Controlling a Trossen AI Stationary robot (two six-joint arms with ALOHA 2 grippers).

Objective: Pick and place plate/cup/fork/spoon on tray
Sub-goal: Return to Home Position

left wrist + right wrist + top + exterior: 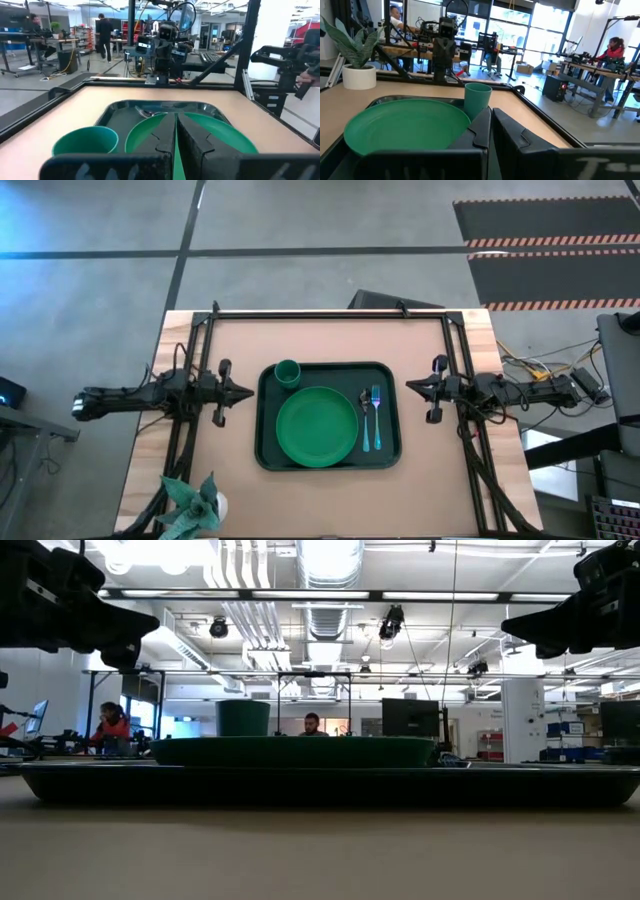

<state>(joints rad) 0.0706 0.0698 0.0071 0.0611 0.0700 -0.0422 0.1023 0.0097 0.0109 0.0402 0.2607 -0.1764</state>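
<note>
The dark green tray lies mid-table. On it rest the bright green plate, the green cup upright at its far left corner, and the spoon and fork side by side at its right. My left gripper hovers shut just left of the tray. My right gripper hovers shut just right of the tray. Plate and cup show in the left wrist view, plate and cup in the right wrist view.
A potted plant in a white pot stands at the table's near left corner. A dark frame runs along the far edge and down both sides. People and workbenches show in the room beyond the table.
</note>
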